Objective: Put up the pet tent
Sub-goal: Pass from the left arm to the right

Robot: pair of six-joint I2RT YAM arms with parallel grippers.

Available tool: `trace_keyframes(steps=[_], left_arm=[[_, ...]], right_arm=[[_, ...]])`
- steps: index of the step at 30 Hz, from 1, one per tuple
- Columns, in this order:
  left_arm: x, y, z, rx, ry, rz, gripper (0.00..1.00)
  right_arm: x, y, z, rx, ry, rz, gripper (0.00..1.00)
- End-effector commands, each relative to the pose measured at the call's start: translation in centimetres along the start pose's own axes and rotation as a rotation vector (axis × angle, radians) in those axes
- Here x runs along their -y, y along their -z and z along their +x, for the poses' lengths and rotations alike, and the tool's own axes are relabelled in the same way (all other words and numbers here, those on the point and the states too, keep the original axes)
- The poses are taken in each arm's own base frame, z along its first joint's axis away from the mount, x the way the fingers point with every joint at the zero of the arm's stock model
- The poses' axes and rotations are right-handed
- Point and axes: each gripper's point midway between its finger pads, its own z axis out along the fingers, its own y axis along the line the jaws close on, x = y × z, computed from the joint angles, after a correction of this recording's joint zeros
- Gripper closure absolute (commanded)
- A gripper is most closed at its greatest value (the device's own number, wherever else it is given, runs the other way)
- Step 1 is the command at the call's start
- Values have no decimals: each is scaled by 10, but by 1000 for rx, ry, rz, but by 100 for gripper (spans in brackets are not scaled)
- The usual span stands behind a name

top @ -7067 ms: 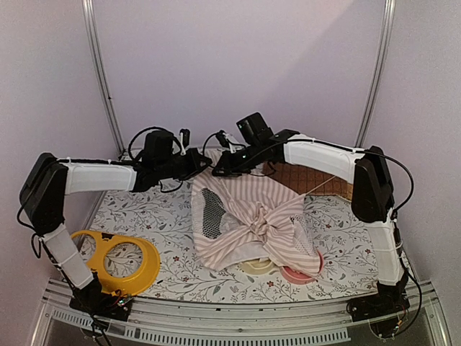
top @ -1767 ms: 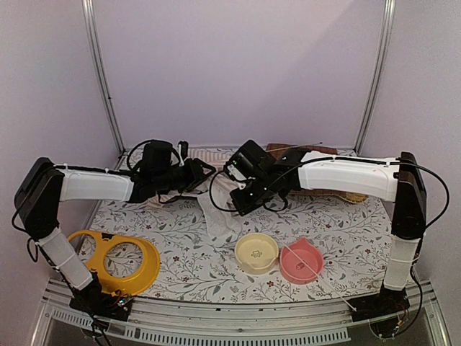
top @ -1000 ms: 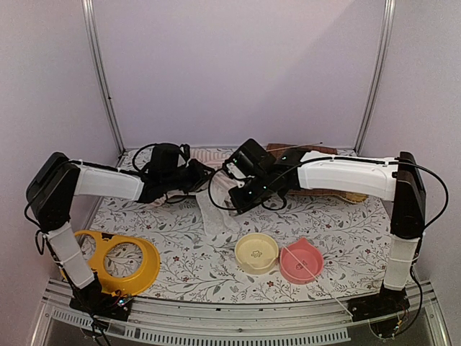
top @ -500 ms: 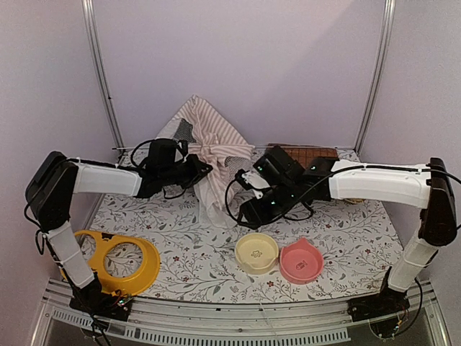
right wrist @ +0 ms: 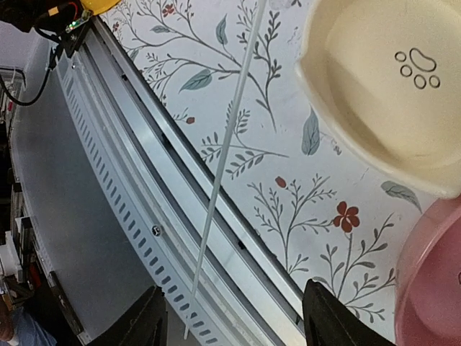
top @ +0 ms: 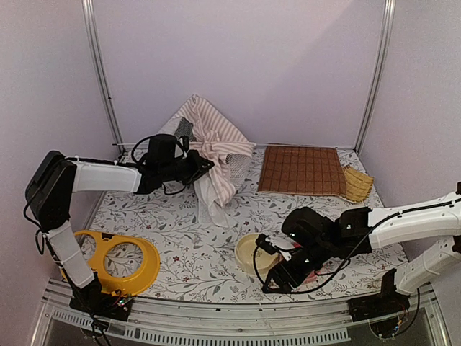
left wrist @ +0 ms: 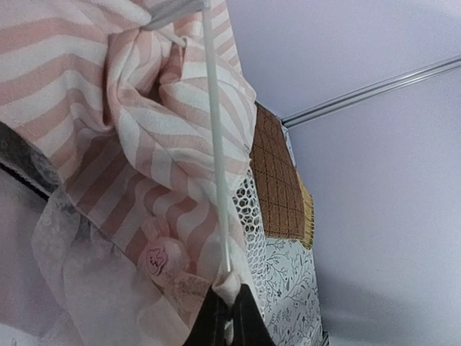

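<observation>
worktop (top: pixel 180 245): floral sheet, carried everything.
pet tent (top: pixel 212 137): bunched, held up at far left-centre, right at the left claw (top: pixel 206 164); bottom fabric touched the worktop.
left arm: stretched low toward the middle, claw pinched shut on striped fabric.
right arm: folded low at the near edge, well apart from the tent; right claw (right wrist: pixel 234 318) spread wide.
left wrist only: clear pole (left wrist: pixel 216 144) ran down the fabric to the claw tips.
right wrist only: loose pole (right wrist: pixel 229 144) lay between the fingers, beside the cream bowl (right wrist: pixel 374 86).
</observation>
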Motion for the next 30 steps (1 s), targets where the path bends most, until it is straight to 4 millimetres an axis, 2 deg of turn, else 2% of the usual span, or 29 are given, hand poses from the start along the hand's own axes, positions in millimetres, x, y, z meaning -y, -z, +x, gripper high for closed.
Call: trace_keyframes(steps=[1,4,13,16,18,24,30], left_arm=[[21,1,-36,102,-46,52,100],[23,1,-38,109,-44,56,100],[26,0,-41,112,-45,59,100],[29,0,-41,112,-48,64,100],[29,0,-42,113,-49,65,100],[32,1,-44,115,-55,70,100],[37,1,-50,121,-61,72,100]], right_arm=[[-27,-4,22,-3,-36,-108,36],[-28,-15,36,-26,-62,-129,39],[-51,-51,57,-97,-45,-192,43],[-52,-59,64,-117,-54,-185,44],[-50,-62,68,-123,-60,-176,47],[-47,-62,76,-126,-71,-191,65],[-48,-65,81,-137,-67,-199,69]])
